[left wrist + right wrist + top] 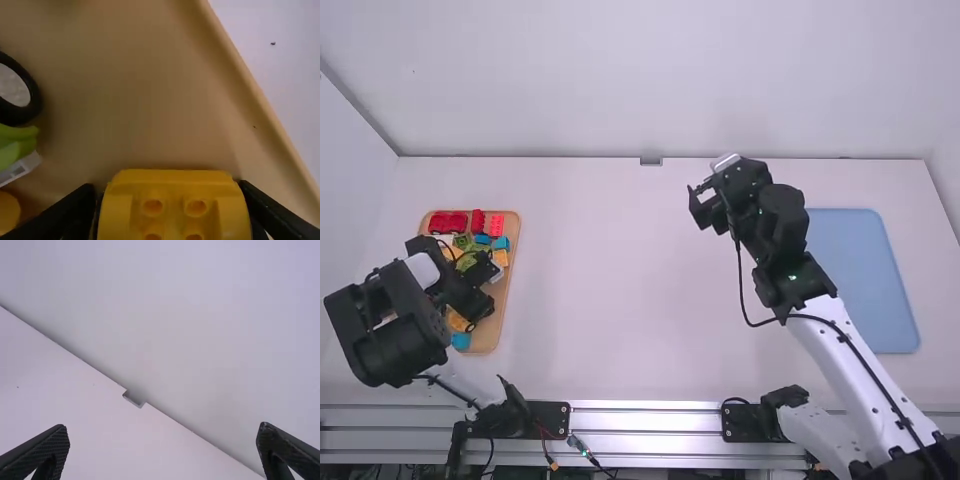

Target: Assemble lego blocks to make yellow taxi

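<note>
Yellow glossy plastic is the block (172, 176) with small round studs, which my left gripper (468, 296) is closing on with its two black fingers, at the tan tray (492, 335) with rounded corners, on the left. My right gripper (702, 207) has its fingers spread, above the far side of the smooth white table (610, 300). I see the plain pale wall (650, 80) along the straight far edge. Wide surface lies between tray and flat blue mat (865, 270) at right.

robotics lab, robot arms (855, 370), metal rail (645, 420), white walls (650, 80)
</note>
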